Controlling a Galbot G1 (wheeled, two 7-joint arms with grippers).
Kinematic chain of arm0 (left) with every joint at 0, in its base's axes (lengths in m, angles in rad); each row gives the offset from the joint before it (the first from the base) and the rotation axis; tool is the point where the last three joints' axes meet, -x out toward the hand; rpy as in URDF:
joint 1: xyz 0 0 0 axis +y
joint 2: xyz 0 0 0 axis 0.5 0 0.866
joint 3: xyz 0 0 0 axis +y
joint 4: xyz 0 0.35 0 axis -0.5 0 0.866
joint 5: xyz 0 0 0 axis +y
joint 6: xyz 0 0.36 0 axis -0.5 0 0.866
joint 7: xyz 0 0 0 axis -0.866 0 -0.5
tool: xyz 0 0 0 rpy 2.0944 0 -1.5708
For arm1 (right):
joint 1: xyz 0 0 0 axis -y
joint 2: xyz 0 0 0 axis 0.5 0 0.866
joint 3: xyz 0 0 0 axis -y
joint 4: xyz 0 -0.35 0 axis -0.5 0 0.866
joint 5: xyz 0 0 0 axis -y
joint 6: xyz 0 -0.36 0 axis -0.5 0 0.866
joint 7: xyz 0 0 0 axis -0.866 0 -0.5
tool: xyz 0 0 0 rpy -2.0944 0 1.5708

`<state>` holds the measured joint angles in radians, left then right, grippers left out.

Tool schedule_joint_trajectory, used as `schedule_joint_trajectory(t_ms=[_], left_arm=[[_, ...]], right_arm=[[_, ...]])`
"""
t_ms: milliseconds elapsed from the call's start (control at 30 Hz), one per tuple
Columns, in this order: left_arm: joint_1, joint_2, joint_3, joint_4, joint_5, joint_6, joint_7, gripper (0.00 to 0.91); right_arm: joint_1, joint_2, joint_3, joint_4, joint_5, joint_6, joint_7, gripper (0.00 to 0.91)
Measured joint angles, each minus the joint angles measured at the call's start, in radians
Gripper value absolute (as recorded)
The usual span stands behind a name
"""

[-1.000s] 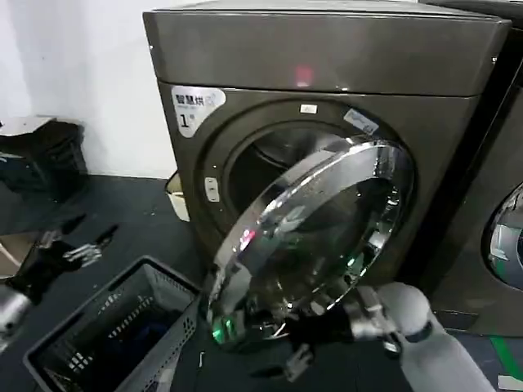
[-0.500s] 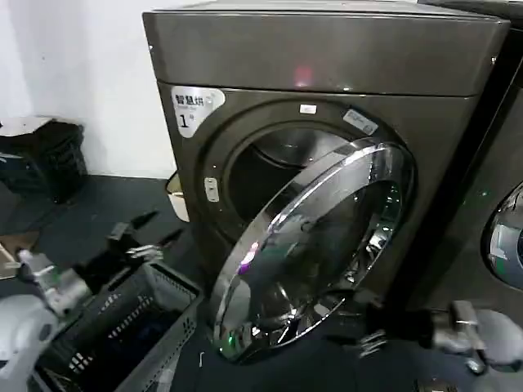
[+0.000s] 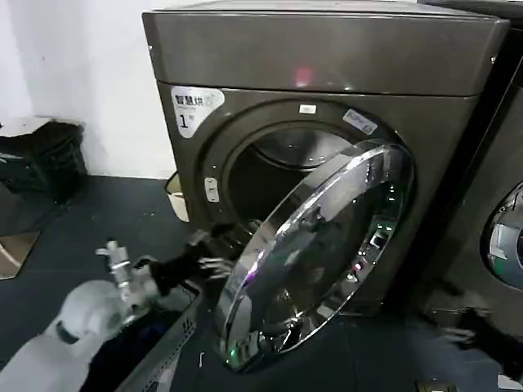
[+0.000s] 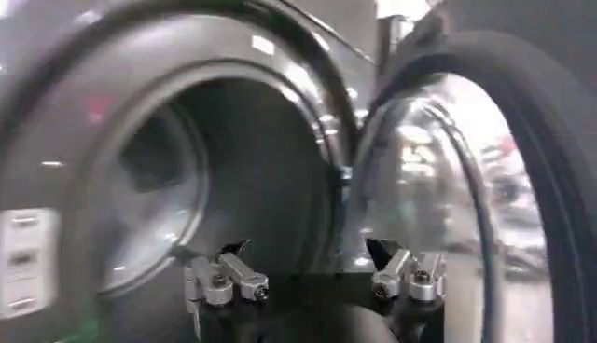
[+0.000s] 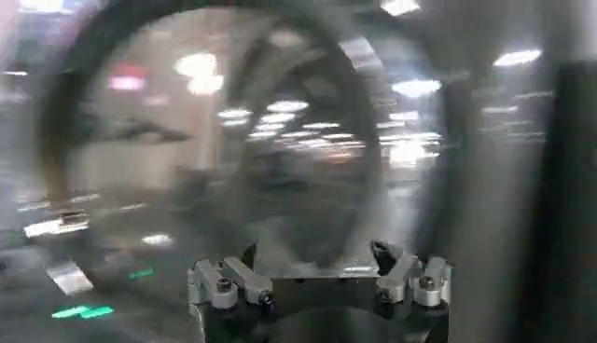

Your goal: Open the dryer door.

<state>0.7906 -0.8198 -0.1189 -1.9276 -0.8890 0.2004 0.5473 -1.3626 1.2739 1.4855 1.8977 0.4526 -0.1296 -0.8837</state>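
The bronze-grey dryer (image 3: 327, 57) with its "1" sticker stands before me. The dryer door (image 3: 327, 245), chrome-rimmed, hangs partly open on its right-hand hinge. My left gripper (image 3: 211, 251) is open at the drum mouth, just beside the door's free edge. In the left wrist view the left gripper (image 4: 306, 256) holds nothing; ahead lie the dark drum (image 4: 187, 177) and the door's inner face (image 4: 438, 186). My right gripper (image 3: 458, 322) hangs low at the right, apart from the door. The right gripper (image 5: 315, 253) is open and empty, facing a blurred round glass door (image 5: 261, 149).
A dark mesh laundry basket (image 3: 167, 347) sits on the floor under my left arm, in front of the dryer. A similar second machine (image 3: 498, 229) stands close on the right. Dark bins (image 3: 41, 159) line the wall at far left.
My left arm swung in from the far left to the drum mouth. My right gripper drew away from under the door to the lower right. The door stands slightly wider.
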Motion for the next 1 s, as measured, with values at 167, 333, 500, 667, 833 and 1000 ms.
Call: schedule_joint_trajectory(t_ms=[167,333,500,667,833,1000], left_arm=[[-0.136,-0.001,0.193,0.027,-0.022,-0.060,-0.003,0.907],[-0.277,-0.027,0.379,0.032,-0.132,-0.068,0.007,0.907],[-0.394,-0.086,0.514,0.067,-0.143,-0.092,-0.018,0.907],[-0.460,-0.175,0.596,0.119,-0.153,-0.107,-0.045,0.907],[-0.508,-0.276,0.667,0.180,-0.141,-0.117,-0.050,0.907],[-0.547,-0.363,0.727,0.248,-0.123,-0.127,-0.066,0.907]], right_arm=[[-0.045,-0.031,0.122,0.019,0.013,-0.073,0.253,0.907],[-0.098,-0.064,0.237,0.027,-0.021,-0.094,0.433,0.907],[-0.140,-0.096,0.360,0.017,-0.113,-0.109,0.524,0.907],[-0.191,-0.136,0.500,-0.018,-0.171,-0.121,0.568,0.907],[-0.237,-0.185,0.651,-0.069,-0.195,-0.137,0.566,0.907],[-0.268,-0.192,0.757,-0.074,-0.192,-0.167,0.582,0.907]])
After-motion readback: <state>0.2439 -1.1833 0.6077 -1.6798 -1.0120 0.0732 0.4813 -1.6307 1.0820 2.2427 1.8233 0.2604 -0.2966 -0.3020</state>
